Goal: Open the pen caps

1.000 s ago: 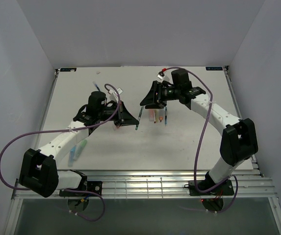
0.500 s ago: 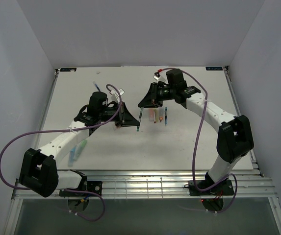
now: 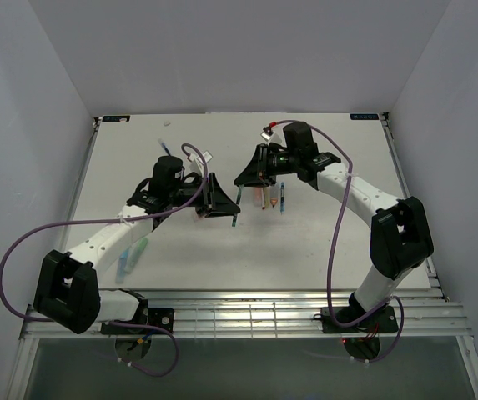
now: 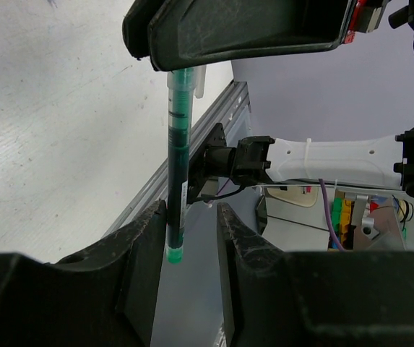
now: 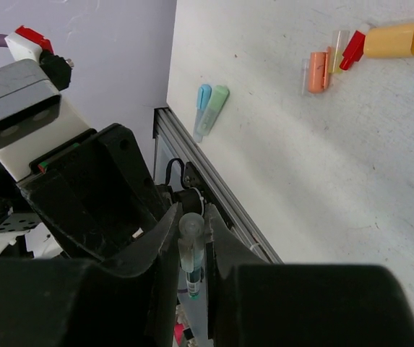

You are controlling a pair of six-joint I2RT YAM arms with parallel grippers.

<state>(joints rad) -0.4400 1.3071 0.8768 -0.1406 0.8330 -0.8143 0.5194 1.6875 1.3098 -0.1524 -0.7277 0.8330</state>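
1. The right gripper (image 5: 191,217) is clamping the clear cap (image 5: 191,225) at one end of the green pen (image 4: 176,159). Its fingers are pressing on both sides of the cap.
2. The left gripper (image 4: 190,217) is sitting at the pen's other end with its jaws apart. The barrel is lying against one finger (image 4: 145,238), and there is a visible gap to the other.
3. In the overhead view the green pen (image 3: 237,208) is hanging in the air above the middle of the table (image 3: 322,242), spanning between the two grippers, which are facing each other.
4. The cap is still on the barrel; its rim is showing just below the right gripper's fingers.
5. In the right wrist view, an orange cap (image 5: 316,72) and a red cap (image 5: 352,49) are lying on the table close together, with a yellow highlighter (image 5: 393,40) just beside the red one.
6. A blue highlighter (image 5: 204,101) and a light green highlighter (image 5: 217,108) are lying side by side near the table's edge, well apart from that cluster.
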